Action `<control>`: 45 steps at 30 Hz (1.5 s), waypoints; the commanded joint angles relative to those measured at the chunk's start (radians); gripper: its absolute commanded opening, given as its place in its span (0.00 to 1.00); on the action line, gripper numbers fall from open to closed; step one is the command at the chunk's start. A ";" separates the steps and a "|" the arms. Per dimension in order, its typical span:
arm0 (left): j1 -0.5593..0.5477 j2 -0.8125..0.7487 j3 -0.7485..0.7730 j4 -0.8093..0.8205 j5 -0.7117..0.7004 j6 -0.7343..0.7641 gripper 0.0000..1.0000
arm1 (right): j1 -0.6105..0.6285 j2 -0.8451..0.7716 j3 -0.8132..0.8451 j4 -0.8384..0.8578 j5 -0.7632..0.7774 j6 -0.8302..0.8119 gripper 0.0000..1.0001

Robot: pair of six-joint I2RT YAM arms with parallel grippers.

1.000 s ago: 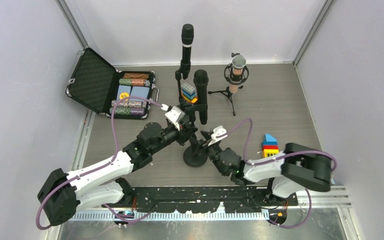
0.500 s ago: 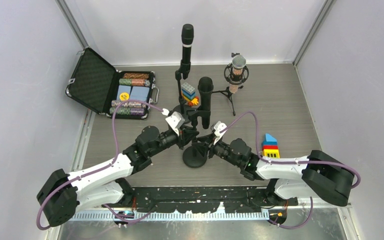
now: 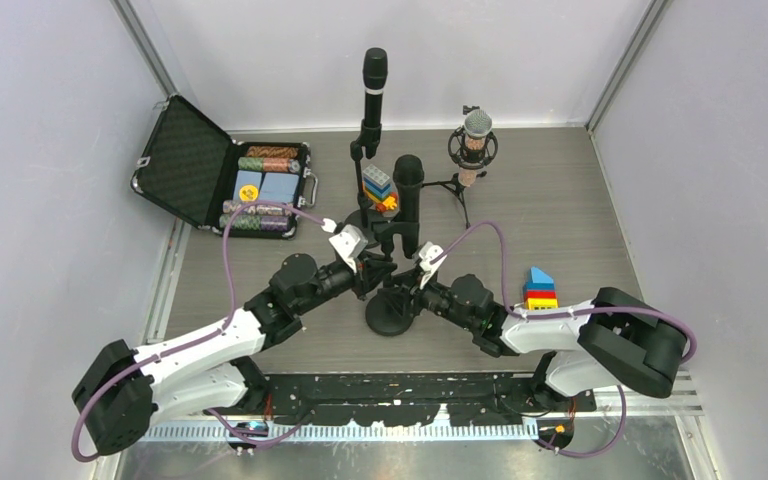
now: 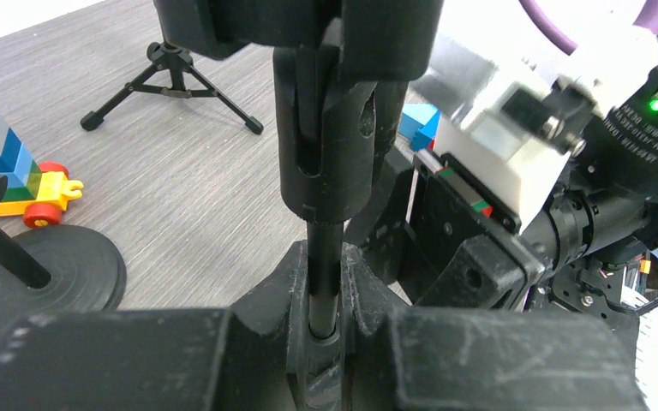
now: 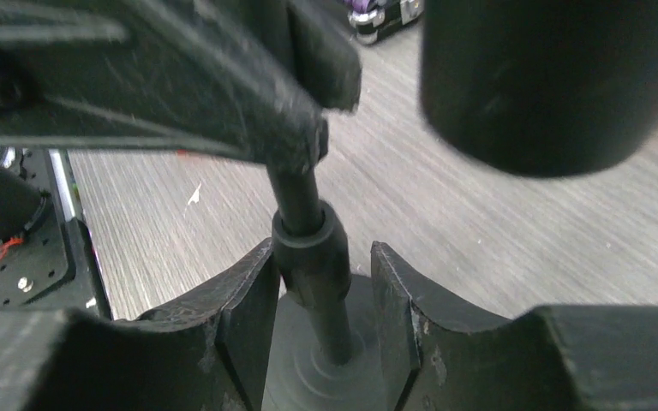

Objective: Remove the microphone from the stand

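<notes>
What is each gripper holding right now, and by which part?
The left gripper is clamped on the stand's thin pole, just below the clip joint. The right gripper only straddles that pole lower down, jaws apart, holding nothing.

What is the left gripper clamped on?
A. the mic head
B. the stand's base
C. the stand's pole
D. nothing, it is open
C: in the left wrist view the left gripper is shut on the thin pole, with a finger pressed against it on each side.
</notes>
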 commanded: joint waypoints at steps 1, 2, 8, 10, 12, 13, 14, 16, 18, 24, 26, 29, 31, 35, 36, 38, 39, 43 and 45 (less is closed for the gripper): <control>-0.004 -0.031 -0.017 0.052 0.014 -0.035 0.00 | -0.002 0.005 0.032 0.143 0.063 0.022 0.51; -0.004 -0.034 -0.021 0.052 0.013 -0.035 0.00 | -0.002 0.007 0.029 0.171 0.072 0.032 0.51; -0.004 -0.042 -0.027 0.052 0.003 -0.033 0.00 | -0.003 0.028 0.038 0.155 0.056 0.058 0.35; -0.004 -0.044 -0.026 0.052 0.003 -0.032 0.00 | -0.002 0.046 0.042 0.139 0.057 0.057 0.22; -0.004 -0.043 -0.025 0.050 0.002 -0.039 0.00 | -0.001 0.063 0.042 0.137 0.061 0.056 0.08; -0.004 -0.041 -0.020 0.040 -0.002 -0.051 0.00 | -0.001 0.071 0.041 0.139 0.061 0.053 0.02; -0.004 -0.041 -0.008 0.015 -0.011 -0.068 0.06 | -0.002 0.076 0.041 0.140 0.057 0.050 0.01; -0.004 -0.036 0.024 -0.045 -0.020 -0.074 0.21 | -0.001 0.080 0.042 0.137 0.041 0.035 0.01; -0.004 -0.028 0.050 -0.075 -0.012 -0.066 0.32 | -0.001 0.078 0.045 0.125 0.027 0.008 0.00; -0.004 -0.026 0.089 -0.091 -0.028 -0.036 0.43 | -0.001 0.043 0.052 0.041 -0.043 -0.088 0.00; -0.003 -0.024 0.110 -0.110 -0.036 -0.025 0.42 | -0.001 0.026 0.052 0.018 -0.049 -0.104 0.00; -0.003 -0.015 0.146 -0.156 -0.037 -0.004 0.23 | -0.002 0.005 0.047 0.005 -0.055 -0.121 0.00; -0.001 -0.003 0.155 -0.168 -0.032 0.006 0.15 | -0.002 -0.002 0.044 0.005 -0.057 -0.125 0.00; 0.000 0.008 0.153 -0.179 -0.010 0.016 0.00 | -0.001 -0.005 0.046 -0.006 -0.027 -0.125 0.00; 0.000 0.007 0.146 -0.171 -0.008 0.017 0.00 | -0.001 0.001 0.046 -0.004 -0.012 -0.123 0.01; -0.001 0.003 0.133 -0.146 -0.026 0.021 0.00 | -0.001 0.018 0.043 0.025 0.074 -0.102 0.00; -0.001 0.001 0.129 -0.139 -0.052 0.022 0.00 | 0.002 0.027 0.037 0.049 0.140 -0.092 0.00; -0.001 0.007 0.105 -0.030 -0.170 0.025 0.00 | 0.071 0.106 0.029 0.255 0.461 -0.098 0.00; -0.001 0.030 0.120 0.007 -0.242 0.019 0.00 | 0.149 0.167 0.071 0.357 0.703 -0.207 0.00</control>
